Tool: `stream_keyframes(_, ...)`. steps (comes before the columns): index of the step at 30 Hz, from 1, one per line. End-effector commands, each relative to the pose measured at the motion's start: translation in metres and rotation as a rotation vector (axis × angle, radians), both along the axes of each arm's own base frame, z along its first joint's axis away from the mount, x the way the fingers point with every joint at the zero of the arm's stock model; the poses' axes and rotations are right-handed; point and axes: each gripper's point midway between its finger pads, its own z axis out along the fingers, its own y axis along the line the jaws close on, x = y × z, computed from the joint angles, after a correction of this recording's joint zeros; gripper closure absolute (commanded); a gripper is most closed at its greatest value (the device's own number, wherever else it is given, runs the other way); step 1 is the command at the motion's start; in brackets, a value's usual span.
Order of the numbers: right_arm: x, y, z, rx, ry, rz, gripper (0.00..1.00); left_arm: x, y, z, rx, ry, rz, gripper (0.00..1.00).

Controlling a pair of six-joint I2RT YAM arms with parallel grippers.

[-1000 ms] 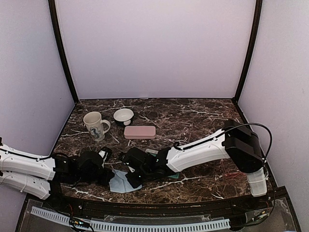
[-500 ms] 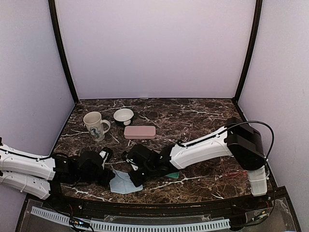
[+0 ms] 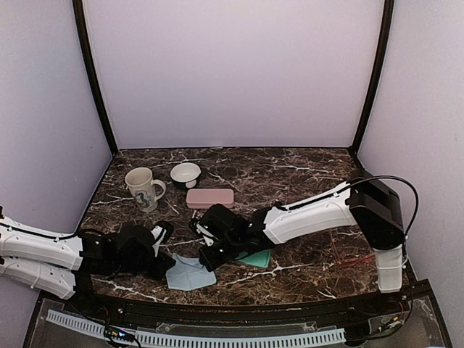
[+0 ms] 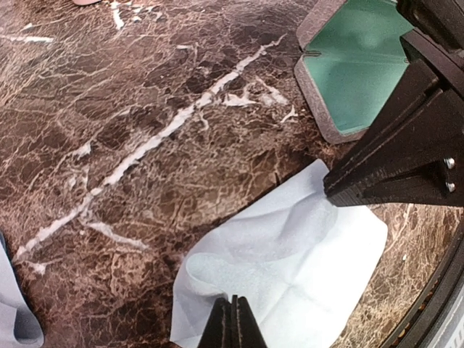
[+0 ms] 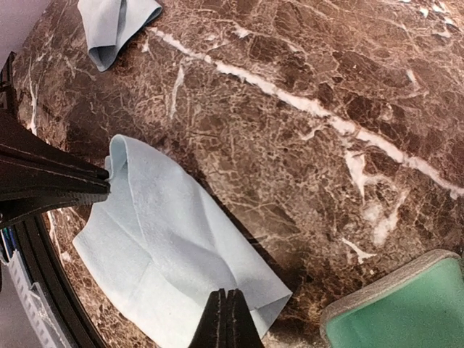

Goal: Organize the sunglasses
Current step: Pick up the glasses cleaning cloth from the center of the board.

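Neither pair of sunglasses shows clearly; a thin red thing (image 3: 351, 259) at the right front is too small to tell. A light-blue cloth (image 3: 187, 275) hangs at the front, held between my two grippers. My left gripper (image 3: 167, 261) is shut on its left folded edge (image 4: 217, 290). My right gripper (image 3: 208, 259) is shut on its right corner (image 5: 268, 290). The cloth also shows in the right wrist view (image 5: 159, 239). An open grey case with green lining (image 3: 256, 258) lies just right of the right gripper, and shows in both wrist views (image 4: 348, 72) (image 5: 406, 312).
A shut pink case (image 3: 210, 198) lies mid-table. A mug (image 3: 143, 188) and a small bowl (image 3: 185, 174) stand at the back left. A second light-blue cloth (image 5: 116, 25) lies near the left arm. The table's front rim (image 3: 239, 312) is close to the held cloth.
My right gripper has moved right and a little away from the left one, and the cloth has spread wider between them. The left arm has barely moved.
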Motion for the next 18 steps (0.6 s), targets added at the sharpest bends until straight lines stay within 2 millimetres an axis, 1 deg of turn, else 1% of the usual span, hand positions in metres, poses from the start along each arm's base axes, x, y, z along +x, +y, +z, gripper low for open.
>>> stream_keyframes(1,0.0,0.001,0.018,0.055,0.018,0.003,1.0,0.005,-0.012,0.012,-0.027,-0.029,-0.038,1.0)
stream_keyframes(9,-0.001,-0.001,0.018,0.072,0.035,0.004,1.0,0.003,-0.014,0.012,-0.038,-0.026,-0.053,1.0)
stream_keyframes(13,-0.005,0.0,0.02,0.081,0.045,0.019,1.0,-0.003,-0.018,0.014,-0.057,-0.025,-0.1,1.0)
stream_keyframes(18,-0.009,-0.002,0.023,0.084,0.057,0.042,1.0,-0.009,-0.019,0.016,-0.051,-0.017,-0.145,1.0)
